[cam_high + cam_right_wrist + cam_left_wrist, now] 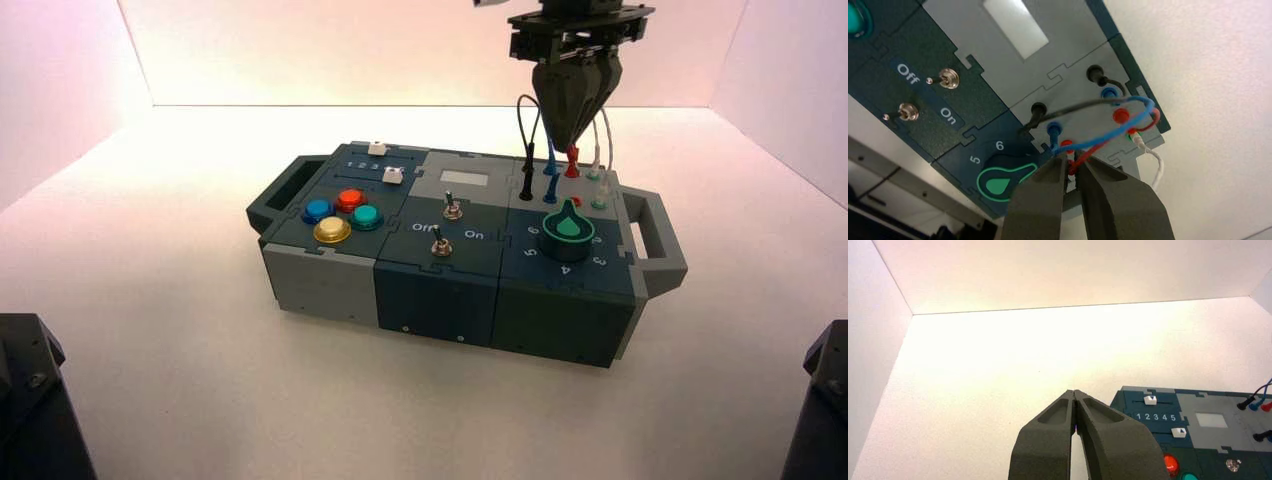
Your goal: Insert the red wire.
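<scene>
Over a pale, smooth surface (200, 400), the left gripper (1073, 391) hangs clenched; the right gripper (1071, 167) grasps a thin, looped red wire (1093, 151) near a round red socket (1067, 145).

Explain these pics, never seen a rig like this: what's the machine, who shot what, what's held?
It's a two-armed robot at a box. The high view looks down from above and behind the arms; each wrist view comes from a camera on that arm.

The box sits on a pale surface. It bears four coloured buttons and two sliders on the left, two switches mid-box, a knob front right, and black, blue, red and white wires behind the knob.

The right gripper, over those wires, is closed on the red wire by one end. The left gripper looks idle, outside the high view, closed on nothing.
</scene>
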